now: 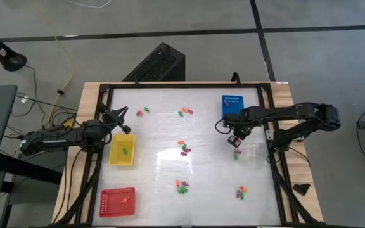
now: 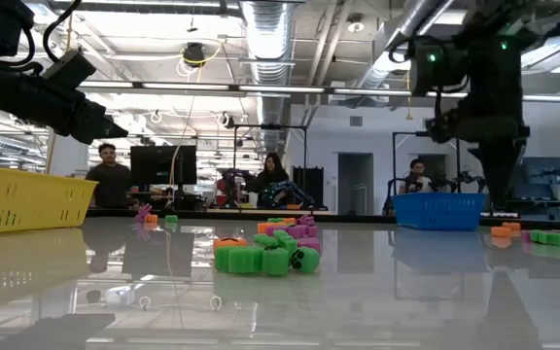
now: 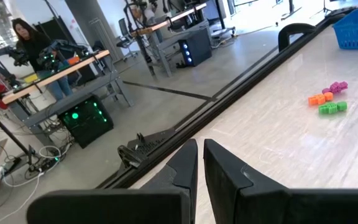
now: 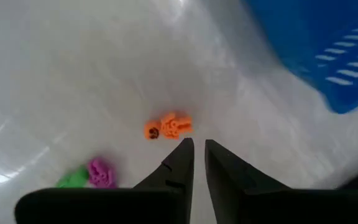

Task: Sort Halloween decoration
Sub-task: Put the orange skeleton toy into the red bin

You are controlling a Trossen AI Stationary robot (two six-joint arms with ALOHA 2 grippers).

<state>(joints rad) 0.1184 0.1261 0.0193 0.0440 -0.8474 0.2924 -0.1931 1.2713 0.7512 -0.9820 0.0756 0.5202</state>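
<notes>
— Right wrist view: what are we seeing at our right gripper (image 4: 199, 152)?

— We are holding it slightly parted and empty, hanging over an orange piece (image 4: 168, 126) near the blue tray (image 1: 232, 105).

— And our left gripper (image 3: 199, 155)?

— We are keeping nothing in it, fingers pressed together, beside the yellow tray (image 1: 122, 151); more pieces (image 1: 184, 148) are lying mid-table.

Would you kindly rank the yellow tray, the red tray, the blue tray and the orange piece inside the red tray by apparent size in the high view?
1. Red tray and yellow tray: alike, so unranked.
2. Blue tray, partly covered by the right arm.
3. Orange piece, far smaller.
</notes>
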